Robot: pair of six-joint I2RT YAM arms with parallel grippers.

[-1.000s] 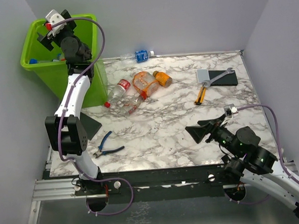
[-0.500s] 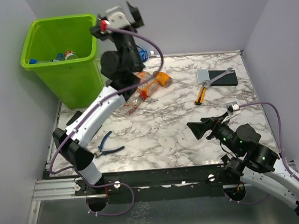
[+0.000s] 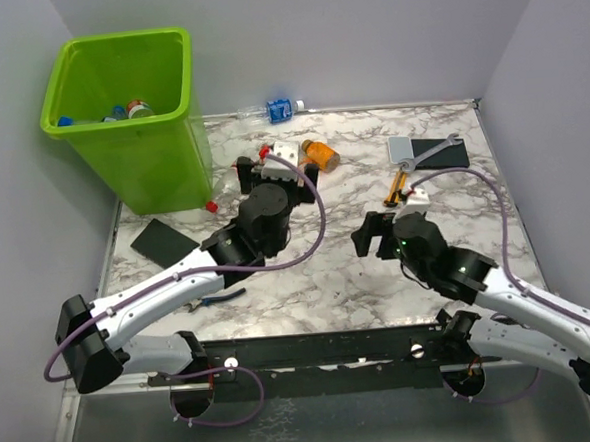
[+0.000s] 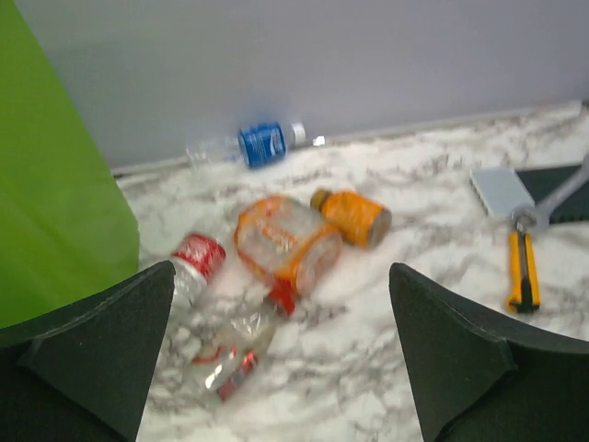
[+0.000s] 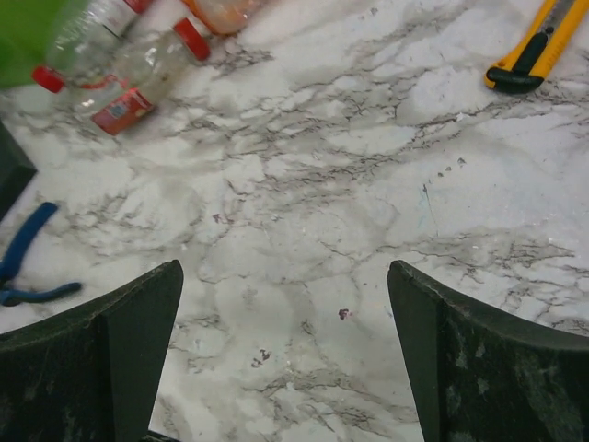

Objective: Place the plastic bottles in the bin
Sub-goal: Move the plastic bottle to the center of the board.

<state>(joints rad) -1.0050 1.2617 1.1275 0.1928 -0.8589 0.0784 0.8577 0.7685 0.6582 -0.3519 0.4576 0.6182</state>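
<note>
The lime-green bin (image 3: 161, 154) stands at the back left with several bottles inside (image 3: 133, 110); its wall fills the left of the left wrist view (image 4: 55, 212). My left gripper (image 3: 255, 169) is open and empty, well above the table, facing a cluster: a clear orange-labelled bottle (image 4: 285, 244), an orange bottle (image 4: 352, 216), a red-labelled bottle (image 4: 196, 262) and a crushed clear bottle (image 4: 235, 345). A blue-labelled bottle (image 4: 262, 145) lies by the back wall. My right gripper (image 3: 373, 234) is open and empty over bare marble, right of the cluster; the crushed bottle (image 5: 129, 78) shows at its upper left.
A yellow utility knife (image 3: 397, 188), a wrench (image 3: 439, 148) and a black pad (image 3: 443, 155) lie at the back right. Another black pad (image 3: 164, 241) lies in front of the bin. Blue-handled pliers (image 5: 23, 267) lie at the front left.
My left arm has swung from over the bin down and right to above the table beside the bottle cluster. My right arm has moved only slightly, dipping a little and turning its wrist.
</note>
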